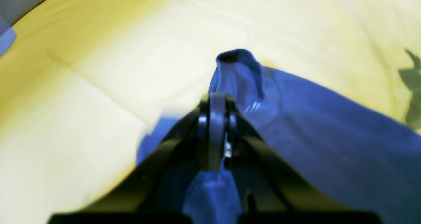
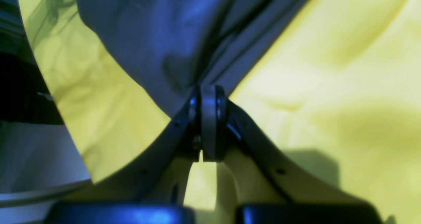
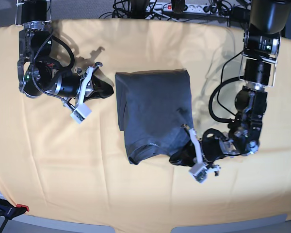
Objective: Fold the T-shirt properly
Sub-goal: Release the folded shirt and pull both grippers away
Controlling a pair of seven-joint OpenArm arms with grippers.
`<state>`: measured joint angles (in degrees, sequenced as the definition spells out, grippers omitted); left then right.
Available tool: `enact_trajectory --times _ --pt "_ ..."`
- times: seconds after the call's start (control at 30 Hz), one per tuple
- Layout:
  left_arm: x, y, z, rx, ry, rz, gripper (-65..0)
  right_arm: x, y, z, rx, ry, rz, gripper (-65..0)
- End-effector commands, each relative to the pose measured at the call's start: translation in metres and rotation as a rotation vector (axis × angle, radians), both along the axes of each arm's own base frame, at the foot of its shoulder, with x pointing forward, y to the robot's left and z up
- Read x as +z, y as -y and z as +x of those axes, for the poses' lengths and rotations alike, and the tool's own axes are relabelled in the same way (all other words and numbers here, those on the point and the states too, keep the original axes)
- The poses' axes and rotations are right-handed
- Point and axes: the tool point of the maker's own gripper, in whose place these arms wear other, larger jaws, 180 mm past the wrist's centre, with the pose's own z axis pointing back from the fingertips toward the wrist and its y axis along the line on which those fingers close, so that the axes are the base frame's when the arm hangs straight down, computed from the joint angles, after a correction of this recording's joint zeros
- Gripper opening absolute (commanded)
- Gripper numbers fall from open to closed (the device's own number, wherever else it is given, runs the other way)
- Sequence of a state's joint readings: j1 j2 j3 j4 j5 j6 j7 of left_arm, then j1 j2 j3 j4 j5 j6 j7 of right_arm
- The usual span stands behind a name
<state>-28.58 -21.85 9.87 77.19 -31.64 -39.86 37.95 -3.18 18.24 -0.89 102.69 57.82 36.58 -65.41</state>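
The dark slate-grey T-shirt lies partly folded in the middle of the yellow-orange cloth, neckline end toward the front. My right gripper is at the shirt's left edge near its back corner; in the right wrist view the gripper is shut and empty above the shirt. My left gripper is at the shirt's front right corner. In the left wrist view this gripper is shut and empty above the shirt, which looks blue there.
The yellow-orange cloth covers the whole table. Cables and a power strip lie along the back edge. A red clamp sits at the front left corner. The table's front edge curves along the bottom.
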Motion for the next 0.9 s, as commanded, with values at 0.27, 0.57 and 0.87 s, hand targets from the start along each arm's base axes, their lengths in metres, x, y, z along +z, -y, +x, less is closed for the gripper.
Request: enact_trajectory --times 0.27,0.57,0.87 --pt "0.038 -0.011 -0.019 -0.01 -0.092 -0.228 -65.0 0.048 -0.038 0.006 0.041 0.113 0.251 -65.0" --pt "-0.058 -0.006 -0.058 0.086 -0.152 -0.131 -65.0 0.009 -0.042 -0.012 0.066 0.042 0.106 -65.0" --pt "-0.086 -0.01 -0.078 0.083 -0.234 -0.061 -65.0 -0.037 -0.026 -0.042 0.059 -0.038 -0.069 -65.0"
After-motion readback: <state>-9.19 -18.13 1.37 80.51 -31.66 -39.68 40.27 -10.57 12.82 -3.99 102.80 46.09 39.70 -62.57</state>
